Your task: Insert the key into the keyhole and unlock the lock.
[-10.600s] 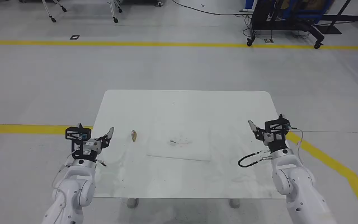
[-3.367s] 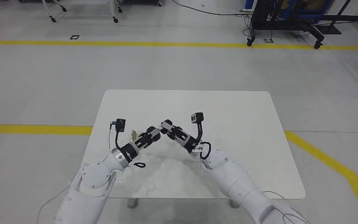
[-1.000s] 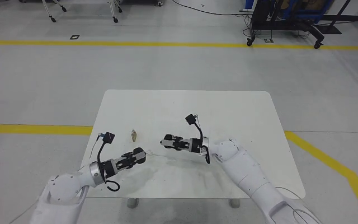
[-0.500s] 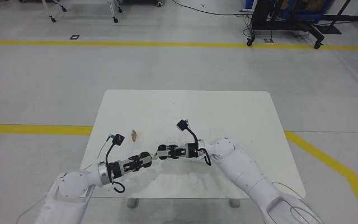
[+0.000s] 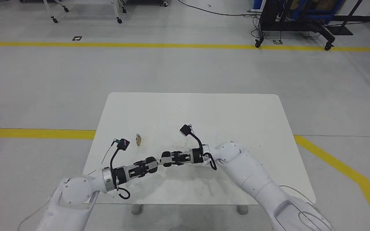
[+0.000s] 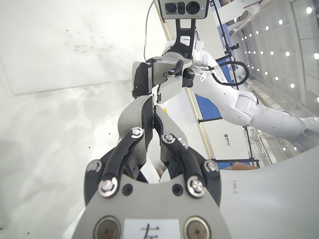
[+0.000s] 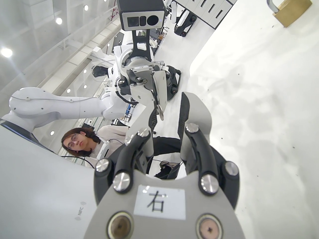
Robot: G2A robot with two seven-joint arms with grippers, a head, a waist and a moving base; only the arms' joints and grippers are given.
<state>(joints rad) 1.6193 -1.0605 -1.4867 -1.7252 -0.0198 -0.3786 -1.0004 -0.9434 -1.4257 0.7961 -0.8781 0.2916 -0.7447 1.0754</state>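
A brass padlock (image 5: 139, 139) with a steel shackle stands upright on the white table (image 5: 248, 115), left of centre; it appears again in the right wrist view (image 7: 289, 6). Near the table's front, my two grippers meet tip to tip. My left gripper (image 5: 154, 161) (image 6: 152, 108) is shut on a small silver key (image 7: 161, 113), which sticks out of its fingertips. My right gripper (image 5: 164, 159) (image 7: 172, 115) is open, and the key's end lies between its fingers, close to one pad (image 7: 152, 119). The padlock is well off to the side of both grippers.
A thin, pale mat (image 5: 196, 151) (image 6: 62, 50) lies on the middle of the table, just behind the grippers. The table's front edge (image 5: 191, 203) runs close below both forearms. The table's far and right parts hold nothing else.
Over the last second my left and right grippers barely moved, their tips already together. Much earlier both arms stood at the table's sides.
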